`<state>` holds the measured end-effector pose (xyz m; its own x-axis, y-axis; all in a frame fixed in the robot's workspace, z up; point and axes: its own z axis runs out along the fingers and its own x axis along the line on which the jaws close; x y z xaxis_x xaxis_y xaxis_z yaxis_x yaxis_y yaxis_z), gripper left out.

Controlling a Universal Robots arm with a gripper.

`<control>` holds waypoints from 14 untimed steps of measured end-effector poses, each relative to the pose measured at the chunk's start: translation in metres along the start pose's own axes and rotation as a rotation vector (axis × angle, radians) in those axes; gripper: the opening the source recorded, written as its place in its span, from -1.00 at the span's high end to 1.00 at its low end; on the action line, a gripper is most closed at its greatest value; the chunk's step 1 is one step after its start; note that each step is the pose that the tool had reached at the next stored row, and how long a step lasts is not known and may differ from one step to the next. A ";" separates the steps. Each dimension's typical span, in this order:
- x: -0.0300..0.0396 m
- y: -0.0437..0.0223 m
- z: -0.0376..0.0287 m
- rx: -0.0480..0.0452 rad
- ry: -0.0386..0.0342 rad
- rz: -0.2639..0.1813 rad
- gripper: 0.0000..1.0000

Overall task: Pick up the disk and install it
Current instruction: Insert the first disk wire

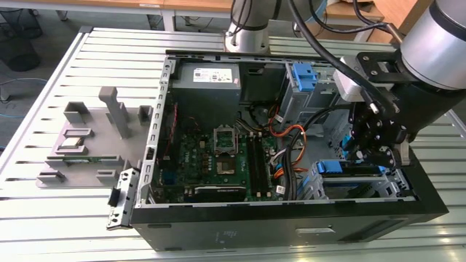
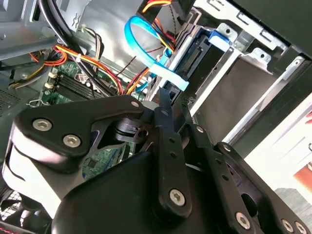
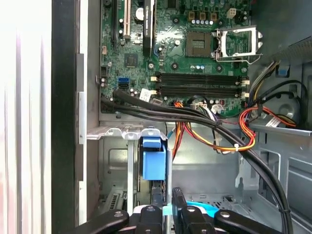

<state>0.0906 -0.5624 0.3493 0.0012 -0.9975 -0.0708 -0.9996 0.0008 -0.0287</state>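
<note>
My gripper [image 1: 372, 155] hangs inside the open computer case [image 1: 218, 234], toward the exterior view's right, just above the drive cage where the disk [image 1: 350, 169] sits edge-up with its blue plastic carrier bracket showing at the near right corner of the chassis. In the first wrist view my fingers [image 3: 157, 202] stand close together, narrow, right at the blue data cable [image 3: 153, 163], though I cannot tell whether they grip it or merely touch it. That view also lays out the green motherboard [image 3: 146, 53], its square metal CPU socket [image 3: 236, 44], the long black memory slots [image 3: 200, 84] and a bundle of black, red, orange and yellow cables [image 3: 214, 131] crossing above the bay. The second wrist view gives instead my own matte black linkage [image 2: 170, 161] with bright screw heads, a looped glossy blue data cable [image 2: 141, 46] and the folded grey sheet-metal cage [image 2: 234, 92]. The exterior view alone takes in the grey power-supply box [image 1: 207, 76] at the far side, a second blue bracket [image 1: 304, 76] beside it, a grey fixture plate [image 1: 87, 142] on the exterior view's left, and the ribbed aluminium table [image 1: 73, 218] under everything, with a wooden desk [image 1: 204, 4] behind.
</note>
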 end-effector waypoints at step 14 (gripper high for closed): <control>0.0000 -0.0281 0.0010 -0.0047 0.0003 0.012 0.53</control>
<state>0.1187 -0.5623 0.3491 -0.0111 -0.9974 -0.0707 -0.9997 0.0127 -0.0232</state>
